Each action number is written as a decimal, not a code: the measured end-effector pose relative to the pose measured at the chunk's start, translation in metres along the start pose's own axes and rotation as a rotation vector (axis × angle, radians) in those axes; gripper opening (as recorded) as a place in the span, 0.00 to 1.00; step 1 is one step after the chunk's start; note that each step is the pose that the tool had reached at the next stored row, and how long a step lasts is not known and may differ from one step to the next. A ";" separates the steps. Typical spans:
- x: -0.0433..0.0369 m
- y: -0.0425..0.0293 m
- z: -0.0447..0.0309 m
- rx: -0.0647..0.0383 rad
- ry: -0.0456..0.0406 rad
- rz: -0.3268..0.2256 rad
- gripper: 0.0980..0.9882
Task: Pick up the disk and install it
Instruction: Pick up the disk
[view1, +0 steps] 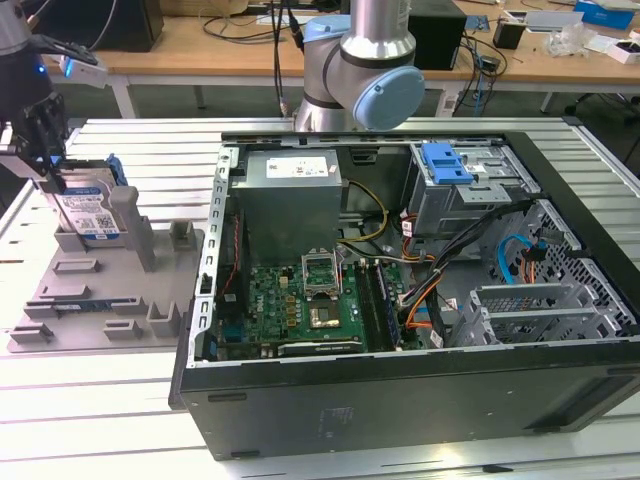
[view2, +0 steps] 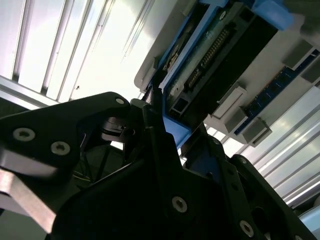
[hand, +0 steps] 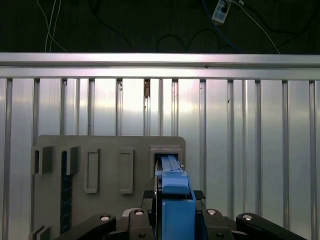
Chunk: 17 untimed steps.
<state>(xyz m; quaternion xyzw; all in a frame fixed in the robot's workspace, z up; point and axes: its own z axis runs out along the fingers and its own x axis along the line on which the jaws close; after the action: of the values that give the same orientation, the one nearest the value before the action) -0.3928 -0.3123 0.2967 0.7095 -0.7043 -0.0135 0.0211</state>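
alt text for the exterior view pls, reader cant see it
The arm's end effector is at the top edge of the disk, which stands on edge in a grey holder at the exterior view's left. Beside it on the slatted metal table lies an open computer case, motherboard exposed.

A flat silver hard drive (view1: 88, 212), white-and-blue labelled, clipped in a blue plastic carrier, stood on edge in a grey slotted holder (view1: 100, 292).
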 end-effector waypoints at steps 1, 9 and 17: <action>0.0000 0.0000 0.0002 0.000 0.0000 0.000 0.33; 0.0000 0.0000 0.0013 0.000 0.0001 0.000 0.30; -0.0002 -0.0001 0.0016 0.000 0.0000 0.000 0.30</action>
<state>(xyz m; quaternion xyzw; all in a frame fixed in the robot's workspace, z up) -0.3928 -0.3122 0.2951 0.7095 -0.7043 -0.0135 0.0211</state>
